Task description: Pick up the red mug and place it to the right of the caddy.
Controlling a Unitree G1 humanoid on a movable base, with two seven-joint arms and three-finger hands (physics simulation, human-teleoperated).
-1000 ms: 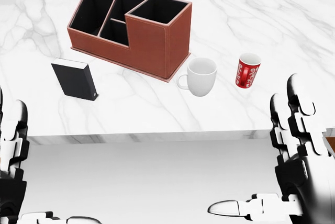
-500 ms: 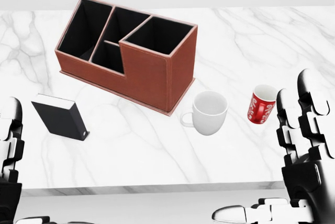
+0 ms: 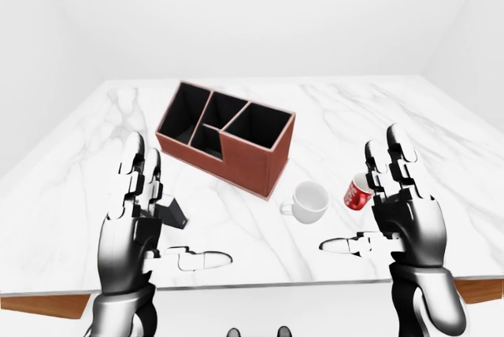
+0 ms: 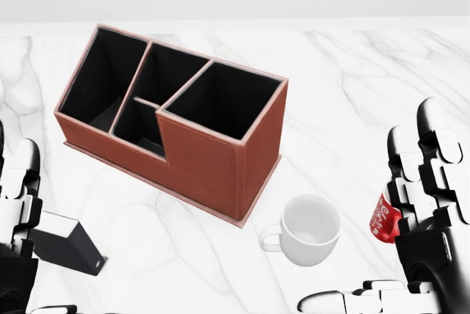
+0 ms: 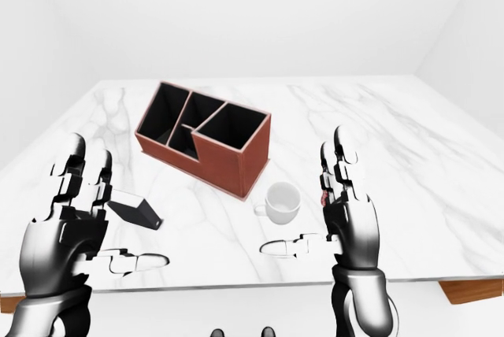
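Right hand point(image 3: 398, 211) spread beside the glossy red mug point(image 3: 358, 192).
Head view hides most of the mug; the veined marble desk point(image 3: 441, 164) carries it.

A white marble table point(image 3: 94, 164) with grey veins fills most of the left-eye view. Its edge at the bottom shows a brown wooden underside point(image 3: 39, 304). Plain white walls point(image 3: 252, 14) stand behind it, in even, soft light without hard shadows.
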